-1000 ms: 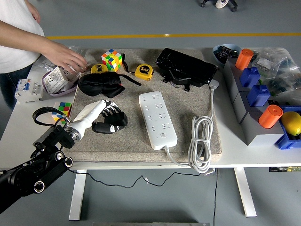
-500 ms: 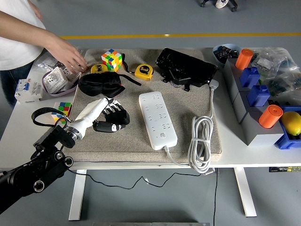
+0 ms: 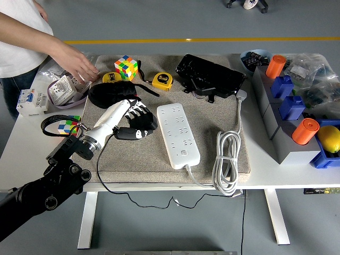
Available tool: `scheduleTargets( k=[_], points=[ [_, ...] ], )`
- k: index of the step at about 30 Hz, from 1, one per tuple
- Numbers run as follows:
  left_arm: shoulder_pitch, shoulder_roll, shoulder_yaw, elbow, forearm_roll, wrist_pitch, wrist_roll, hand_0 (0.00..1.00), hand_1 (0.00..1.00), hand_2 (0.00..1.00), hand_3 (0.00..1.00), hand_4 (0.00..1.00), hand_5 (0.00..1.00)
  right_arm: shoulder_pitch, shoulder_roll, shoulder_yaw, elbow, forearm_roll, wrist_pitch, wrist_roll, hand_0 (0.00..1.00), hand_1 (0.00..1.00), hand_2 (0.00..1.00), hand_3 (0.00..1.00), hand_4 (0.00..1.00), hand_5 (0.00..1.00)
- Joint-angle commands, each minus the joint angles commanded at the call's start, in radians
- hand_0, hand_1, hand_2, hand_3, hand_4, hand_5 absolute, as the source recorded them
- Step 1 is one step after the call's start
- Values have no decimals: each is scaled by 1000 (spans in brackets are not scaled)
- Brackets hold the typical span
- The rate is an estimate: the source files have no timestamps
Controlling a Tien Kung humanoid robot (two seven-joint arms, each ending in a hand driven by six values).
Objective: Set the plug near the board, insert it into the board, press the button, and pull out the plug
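Head view: at lower left of the frame the robot's left arm reaches in over the tabletop (image 3: 32,154), its left hand (image 3: 135,123) moving right just over the grey mat (image 3: 212,117) with fingers (image 3: 139,134) curled loosely and holding nothing visible; the right arm is out of view. Just right of the hand lies the white power board (image 3: 178,135), its cable coiled (image 3: 227,160) at lower centre-right and running up the mat's right edge to the plug (image 3: 241,95), which lies well apart from the hand, near the black case (image 3: 208,75). Judged from this layout, the first step, bringing the plug to the board, is not yet done; doing it well likely means reaching across the board without dragging it, taking the plug by its body, and leaving slack in the cable. Farther back sit a black eye mask (image 3: 110,93), two yellow tape measures (image 3: 162,81) and a colour cube (image 3: 126,67), while a person's hand (image 3: 79,65) hovers over clutter at upper left. One tape measure appears marked "5m"; other print is too small to read.
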Motion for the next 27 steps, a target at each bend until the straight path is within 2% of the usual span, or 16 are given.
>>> scheduleTargets(
  k=[10,18,27],
  points=[
    [-23,-34,43,28,-9,37,-17,319,433,463,531,818,2,-2,0,-1,-1,5,0,0,677,692,687,594,998,588],
    [-47,-69,94,74,-19,56,-23,319,435,464,531,819,2,-2,1,1,1,0,0,0,677,692,688,594,998,588],
    [-70,-93,109,116,-30,79,-40,321,437,465,531,819,2,-1,1,-6,0,6,0,1,677,692,688,593,998,586]
  ],
)
